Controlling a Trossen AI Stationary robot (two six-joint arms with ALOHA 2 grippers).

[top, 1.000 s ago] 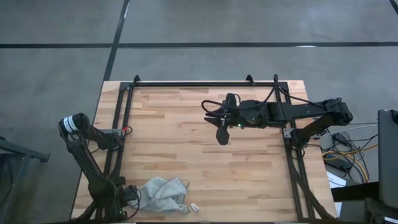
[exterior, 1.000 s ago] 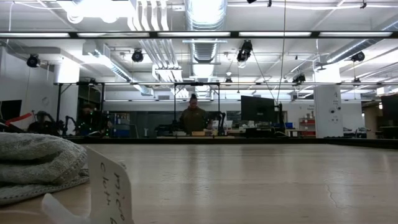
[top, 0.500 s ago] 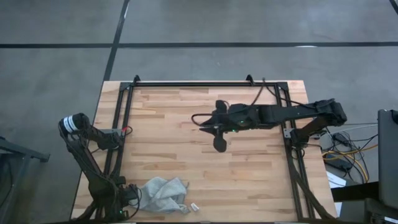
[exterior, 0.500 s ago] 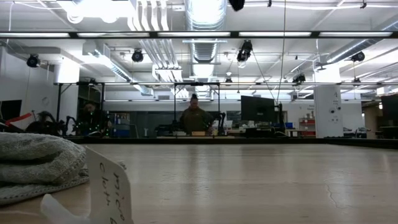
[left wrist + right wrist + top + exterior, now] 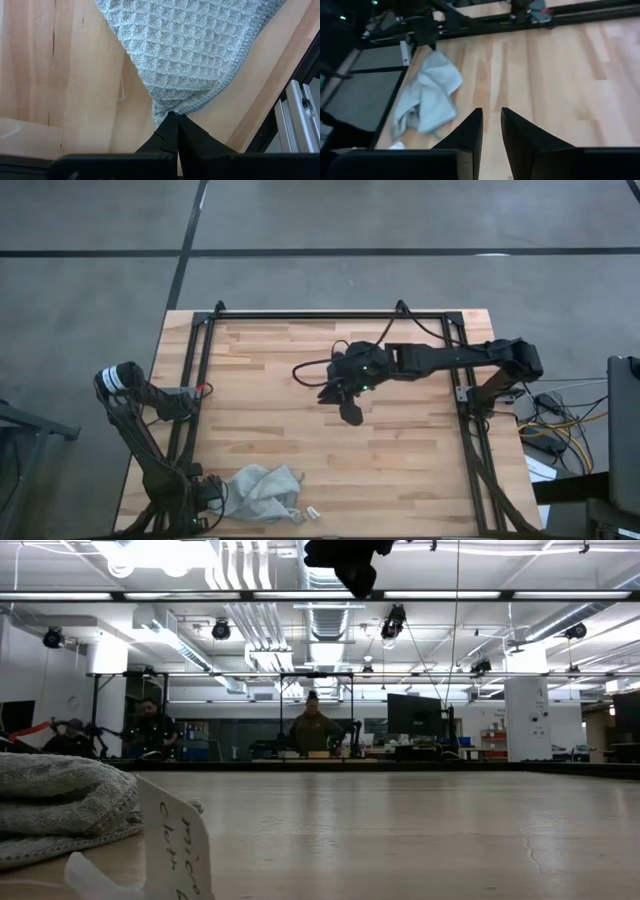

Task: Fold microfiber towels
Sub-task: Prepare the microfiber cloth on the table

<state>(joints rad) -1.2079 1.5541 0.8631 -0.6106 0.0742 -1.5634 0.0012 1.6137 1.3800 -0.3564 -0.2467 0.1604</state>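
Left gripper [image 5: 175, 120]: at the table's near-left corner, fingers pinched together on a corner of the microfiber towel [image 5: 262, 492]. Towel: grey-green, waffle-textured, crumpled in a heap on the wooden table [image 5: 400, 470] by that corner; small white tag [image 5: 312, 511] lay just beside it. Right gripper [image 5: 491, 127]: raised above mid-table, apart from the towel, fingers parted by a narrow gap, gripping nothing. Background: person [image 5: 314, 728] stood in the room beyond.

Overhead, table-level and 2 wrist cameras, all sharing the towel [image 5: 262, 494].
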